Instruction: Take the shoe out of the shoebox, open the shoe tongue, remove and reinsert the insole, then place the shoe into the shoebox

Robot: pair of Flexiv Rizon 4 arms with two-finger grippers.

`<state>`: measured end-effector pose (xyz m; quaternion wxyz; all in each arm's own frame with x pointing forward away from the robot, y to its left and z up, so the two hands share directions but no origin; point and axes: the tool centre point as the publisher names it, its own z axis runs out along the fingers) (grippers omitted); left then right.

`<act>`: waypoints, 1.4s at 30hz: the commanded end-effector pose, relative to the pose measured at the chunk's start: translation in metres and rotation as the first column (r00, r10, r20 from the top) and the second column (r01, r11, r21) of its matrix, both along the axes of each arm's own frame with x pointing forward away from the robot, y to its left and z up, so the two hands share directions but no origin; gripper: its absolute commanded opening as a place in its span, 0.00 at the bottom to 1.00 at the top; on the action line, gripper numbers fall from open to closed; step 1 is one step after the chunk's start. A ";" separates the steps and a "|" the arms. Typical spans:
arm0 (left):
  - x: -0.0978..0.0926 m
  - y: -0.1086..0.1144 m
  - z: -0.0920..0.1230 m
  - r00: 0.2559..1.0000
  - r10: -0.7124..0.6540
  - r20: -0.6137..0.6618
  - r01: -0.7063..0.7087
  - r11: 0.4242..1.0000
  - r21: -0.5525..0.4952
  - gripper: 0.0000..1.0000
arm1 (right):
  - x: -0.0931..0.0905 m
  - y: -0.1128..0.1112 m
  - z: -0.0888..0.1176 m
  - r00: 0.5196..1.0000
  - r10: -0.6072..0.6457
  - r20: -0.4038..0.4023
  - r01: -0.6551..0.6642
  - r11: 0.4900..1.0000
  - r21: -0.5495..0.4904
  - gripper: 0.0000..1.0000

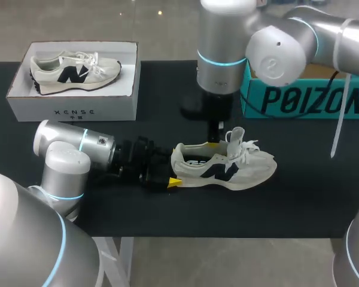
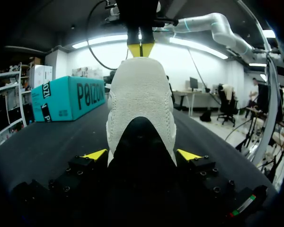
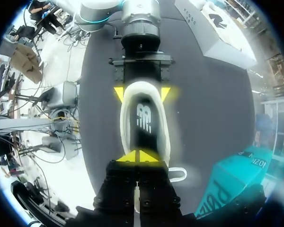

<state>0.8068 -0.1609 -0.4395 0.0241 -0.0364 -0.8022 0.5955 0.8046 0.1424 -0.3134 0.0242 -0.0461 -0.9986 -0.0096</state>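
The shoe [image 1: 227, 167] stands upright on its sole near the middle of the black table [image 1: 299, 203], outside the shoebox [image 1: 72, 110]. In the head view its heel points to 9 o'clock and its toe to 3 o'clock. Our left arm enters from 9 o'clock and lies low along the table. The left claw [image 2: 142, 154] is clamped on the shoe: in the left wrist view the heel fills the gap, with one yellow tip against each side. The right wrist view confirms this, showing the same two tips flanking the heel. Our right arm enters from 2 o'clock and comes down from above onto the shoe. The right claw [image 3: 138, 156] has its yellow tips pressed together over the shoe opening, just above the forward end of the dark insole [image 3: 143, 125]. We cannot tell whether anything is caught between the tips. The tongue [image 1: 236, 136] stands raised, just toward the toe from the right claw, with the white laces [image 1: 251, 149] loose beside it. The insole lies inside the shoe. The white shoebox sits at 10 o'clock from the shoe, well apart from it, and holds a second shoe [image 1: 75, 70] lying on its side. A teal box [image 1: 311, 101] stands at 2 o'clock from the shoe, near the far table edge.
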 end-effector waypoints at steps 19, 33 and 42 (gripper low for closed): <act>0.000 -0.002 -0.004 1.000 0.001 0.000 -0.001 1.000 0.001 0.00 | 0.034 -0.019 -0.049 0.999 -0.032 0.033 0.033 0.999 -0.009 0.00; 0.000 -0.002 -0.004 1.000 0.001 0.000 -0.001 1.000 0.001 0.00 | 0.041 -0.020 -0.063 0.999 -0.038 0.030 0.038 0.999 -0.015 0.00; 0.000 -0.002 -0.004 1.000 0.001 0.000 -0.001 1.000 0.001 0.00 | 0.037 -0.017 -0.069 0.999 -0.031 0.015 0.031 0.999 -0.022 0.44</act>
